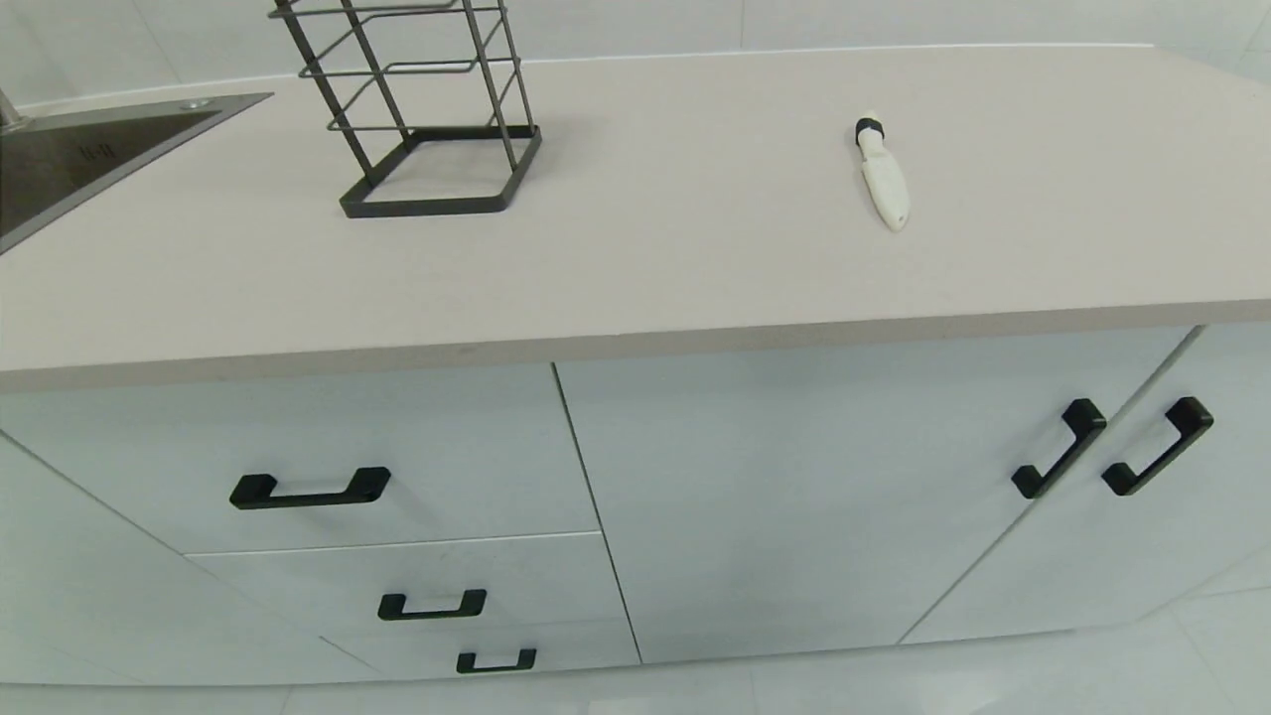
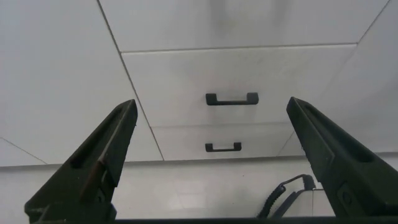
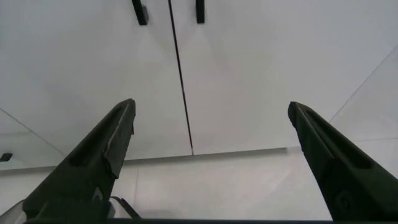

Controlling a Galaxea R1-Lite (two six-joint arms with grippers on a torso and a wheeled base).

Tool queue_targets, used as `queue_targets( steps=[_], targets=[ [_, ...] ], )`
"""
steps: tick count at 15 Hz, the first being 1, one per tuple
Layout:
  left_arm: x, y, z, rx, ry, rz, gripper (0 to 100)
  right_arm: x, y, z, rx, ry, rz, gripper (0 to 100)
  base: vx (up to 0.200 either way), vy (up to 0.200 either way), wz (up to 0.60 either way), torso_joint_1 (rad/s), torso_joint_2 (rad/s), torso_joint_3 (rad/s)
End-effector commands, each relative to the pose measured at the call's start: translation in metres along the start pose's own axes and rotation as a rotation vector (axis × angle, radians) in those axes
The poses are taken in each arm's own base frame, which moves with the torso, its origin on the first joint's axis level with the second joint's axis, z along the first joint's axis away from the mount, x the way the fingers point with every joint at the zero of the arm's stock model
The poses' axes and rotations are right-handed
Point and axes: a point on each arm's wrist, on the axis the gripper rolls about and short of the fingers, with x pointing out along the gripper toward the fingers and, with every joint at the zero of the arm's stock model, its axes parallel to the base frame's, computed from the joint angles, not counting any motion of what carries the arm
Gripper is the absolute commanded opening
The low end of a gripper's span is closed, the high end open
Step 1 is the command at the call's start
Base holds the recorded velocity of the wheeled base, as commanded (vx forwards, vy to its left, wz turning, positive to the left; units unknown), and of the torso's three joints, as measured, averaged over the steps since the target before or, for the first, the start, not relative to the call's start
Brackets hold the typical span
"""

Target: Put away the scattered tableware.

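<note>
Left hand (image 2: pixel 211 101), right hand (image 3: pixel 211 102) spread wide, facing cabinet fronts (image 3: pixel 261 68).

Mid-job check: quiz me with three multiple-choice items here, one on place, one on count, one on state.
1. Where is the white utensil? A in a bowl; B on the countertop; C in an open drawer.
2. How many drawer handles are under the counter's left part? A two; B three; C five.
3. The left gripper is: A open; B shut on a spoon; C shut, empty.
Answers: B, it lies flat on the bare counter; B, three black handles are stacked; A, its fingers stand wide apart with nothing between.
</note>
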Motion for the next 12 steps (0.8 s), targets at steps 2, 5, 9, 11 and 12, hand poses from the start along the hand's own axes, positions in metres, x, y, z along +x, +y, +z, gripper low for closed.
queue_targets(
  steps=[2, 5, 9, 11, 12],
  targets=[
    [0.0001, 0.0000, 0.0002, 0.000, 0.001, 0.002, 100, 0.0001, 0.0000, 0.0000, -0.002, 0.002, 0.001, 100, 0.000, 0.000, 0.00, 0.225, -0.69, -0.227],
    [0.0001, 0.0000, 0.0002, -0.001, 0.001, 0.001, 100, 0.0001, 0.0000, 0.0000, 0.000, 0.002, 0.001, 100, 0.000, 0.000, 0.00, 0.199, -0.54, -0.183],
    [0.0001, 0.0000, 0.0000, 0.000, 0.002, 0.001, 100, 0.0001, 0.0000, 0.0000, -0.002, 0.002, 0.001, 100, 0.000, 0.000, 0.00, 0.168, -0.47, -0.214],
    [0.0001, 0.0000, 0.0002, 0.000, 0.001, 0.001, 100, 0.0001, 0.0000, 0.0000, -0.002, 0.002, 0.001, 100, 0.000, 0.000, 0.00, 0.215, -0.49, -0.210],
    [0.0001, 0.0000, 0.0000, -0.001, 0.002, 0.002, 100, 0.0000, 0.0000, 0.0004, -0.002, 0.000, 0.001, 100, 0.000, 0.000, 0.00, 0.452, -0.48, -0.222]
  ],
)
